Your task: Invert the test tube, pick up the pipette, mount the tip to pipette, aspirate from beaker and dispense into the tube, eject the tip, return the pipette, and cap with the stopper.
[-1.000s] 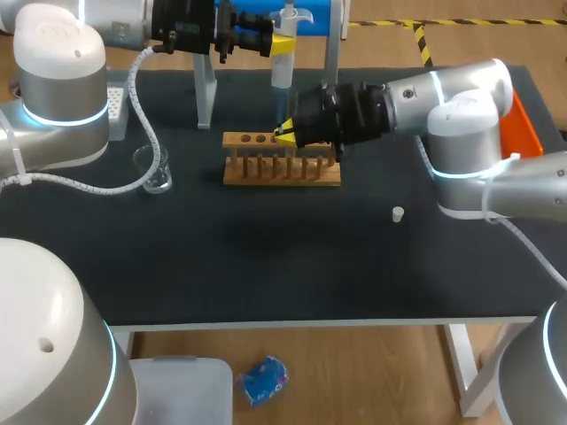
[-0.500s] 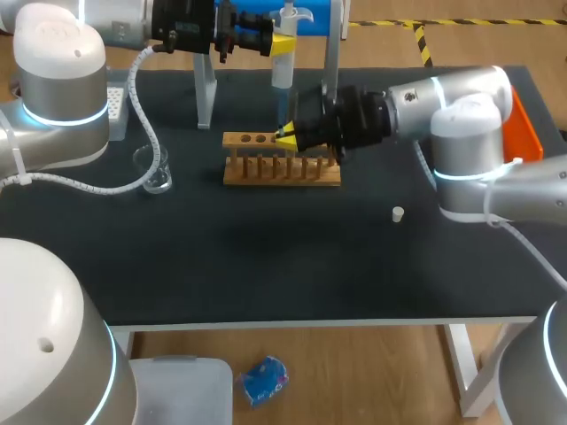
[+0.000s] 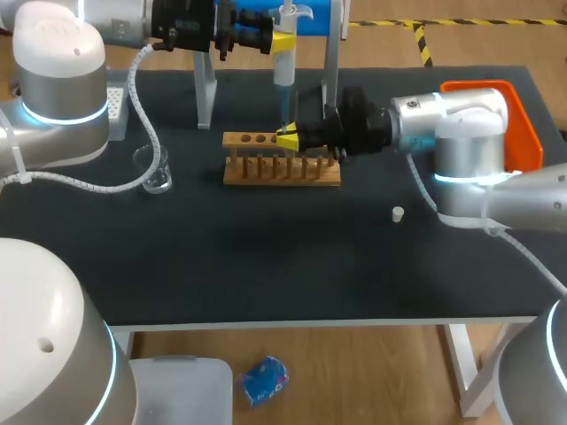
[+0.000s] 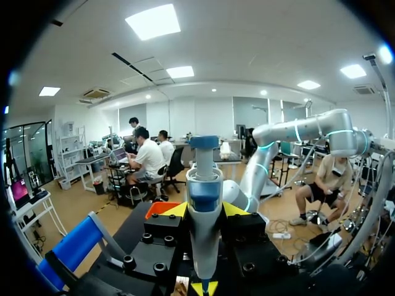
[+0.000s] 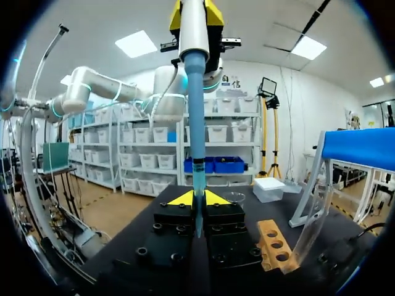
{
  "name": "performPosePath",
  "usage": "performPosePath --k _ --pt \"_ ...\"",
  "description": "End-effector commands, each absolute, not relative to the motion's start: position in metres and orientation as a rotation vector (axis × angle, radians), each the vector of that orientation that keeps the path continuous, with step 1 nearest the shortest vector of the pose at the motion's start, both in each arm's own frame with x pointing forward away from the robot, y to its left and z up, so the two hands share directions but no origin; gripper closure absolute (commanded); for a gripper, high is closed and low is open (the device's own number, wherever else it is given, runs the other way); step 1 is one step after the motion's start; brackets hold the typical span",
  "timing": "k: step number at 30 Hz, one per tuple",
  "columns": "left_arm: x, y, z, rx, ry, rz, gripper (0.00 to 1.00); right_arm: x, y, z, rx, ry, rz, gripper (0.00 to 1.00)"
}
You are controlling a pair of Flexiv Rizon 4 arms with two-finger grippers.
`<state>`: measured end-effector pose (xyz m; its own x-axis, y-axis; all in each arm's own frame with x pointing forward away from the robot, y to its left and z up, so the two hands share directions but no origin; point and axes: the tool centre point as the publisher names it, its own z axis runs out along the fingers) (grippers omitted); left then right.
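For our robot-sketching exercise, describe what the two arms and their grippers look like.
The left arm and right arm are thick rounded tubes, white and silver-grey, with glowing cyan rings at joints. A white spiral-wrapped cable trails off the left arm. The left gripper and right gripper are black blocks dotted with screws, each ending in two bright yellow wedge-shaped tips.

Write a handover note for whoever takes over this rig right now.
Left end effector: shut on the pipette, held upright above the rack.
Right end effector: at the rack's top, right where the pipette's tip comes down; shut on the tip.
The beaker stands left of the rack; the stopper lies loose on the table.
Done: pipette picked up, tip mounted. Whether liquid was dispensed cannot be told.
Left: eject tip, return pipette, fit stopper.
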<state>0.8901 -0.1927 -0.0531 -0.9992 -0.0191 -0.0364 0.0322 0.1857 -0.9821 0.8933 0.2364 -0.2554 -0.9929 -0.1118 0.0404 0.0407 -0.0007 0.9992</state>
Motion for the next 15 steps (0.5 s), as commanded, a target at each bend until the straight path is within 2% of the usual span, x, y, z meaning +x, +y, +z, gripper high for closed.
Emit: performPosePath --k 1,15 --pt "0.8906 -0.1921 -0.0562 0.014 2.393 -1.976 1.00 0.8927 0.2366 -0.2544 0.041 -2.092 -2.181 1.00" --pt "0.8906 -0.1921 -0.0562 0.014 2.393 -1.976 1.00 0.8927 0.2376 -0.2512 0.059 -2.095 -2.211 1.00"
